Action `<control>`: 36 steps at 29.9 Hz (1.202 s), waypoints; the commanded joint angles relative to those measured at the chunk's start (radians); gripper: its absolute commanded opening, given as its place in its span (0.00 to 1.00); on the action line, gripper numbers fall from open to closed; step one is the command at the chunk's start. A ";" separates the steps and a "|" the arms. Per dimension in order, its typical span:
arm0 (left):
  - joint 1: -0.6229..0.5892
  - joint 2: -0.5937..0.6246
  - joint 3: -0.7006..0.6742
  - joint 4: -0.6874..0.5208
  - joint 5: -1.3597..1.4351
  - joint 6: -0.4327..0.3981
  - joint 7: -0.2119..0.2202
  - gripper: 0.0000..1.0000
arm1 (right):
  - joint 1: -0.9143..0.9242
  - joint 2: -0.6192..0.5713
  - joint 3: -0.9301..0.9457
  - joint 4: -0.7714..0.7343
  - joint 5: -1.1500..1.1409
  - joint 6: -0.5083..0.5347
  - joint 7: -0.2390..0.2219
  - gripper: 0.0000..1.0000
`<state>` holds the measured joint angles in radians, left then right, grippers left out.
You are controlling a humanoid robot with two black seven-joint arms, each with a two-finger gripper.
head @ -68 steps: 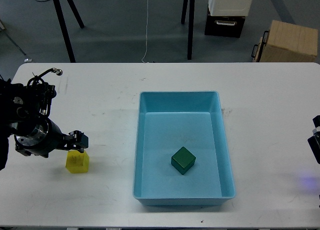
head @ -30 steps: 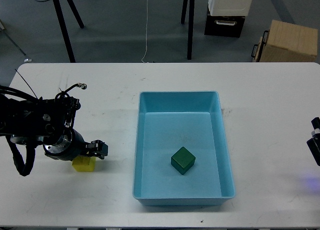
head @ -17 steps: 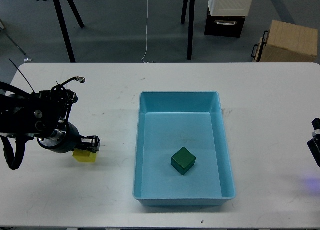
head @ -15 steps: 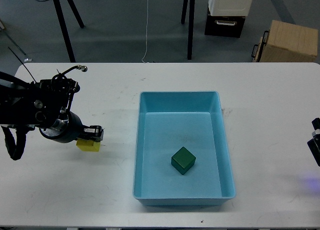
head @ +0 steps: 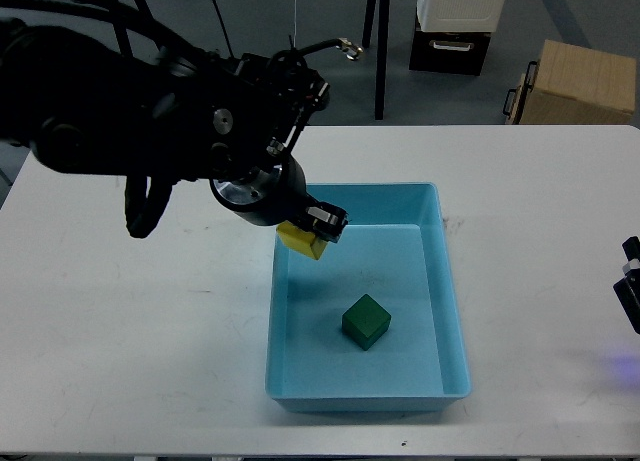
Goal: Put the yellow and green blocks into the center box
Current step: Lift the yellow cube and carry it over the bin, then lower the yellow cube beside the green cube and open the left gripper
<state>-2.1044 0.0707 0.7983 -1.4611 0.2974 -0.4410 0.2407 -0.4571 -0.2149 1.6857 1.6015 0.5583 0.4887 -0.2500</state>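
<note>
The left gripper [head: 318, 224] is seen at the far end of the large black left arm, which fills the upper left of the head view. Its fingers are clamped on the yellow block [head: 300, 240], which is carried tilted, clear of any surface, directly under and slightly to the left of the fingertips. Below the gripper lies the far-left corner region of the light blue center box [head: 455, 321]; the held block hangs over the box's left wall and rear part of the floor, without touching either as far as can be told. The green block [head: 366, 321] is found on the box floor, below and to the right of the gripper, well apart from the yellow block and resting with one corner turned toward the camera. The box itself is set on the white table [head: 120, 361]. Beyond the gripper, past the table's far edge, a brown wooden cabinet [head: 578, 83] is seen at the right. Of the right gripper [head: 631, 291] only a dark sliver is shown at the right edge, far from the left gripper, and its state cannot be told
</note>
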 commanded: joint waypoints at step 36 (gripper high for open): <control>0.465 -0.071 -0.090 0.418 -0.007 -0.028 -0.014 0.01 | -0.003 -0.011 0.008 -0.002 -0.001 0.000 0.000 0.99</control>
<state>-1.6633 0.0000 0.7123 -1.0479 0.2910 -0.4724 0.2286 -0.4603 -0.2255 1.6936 1.5999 0.5581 0.4887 -0.2501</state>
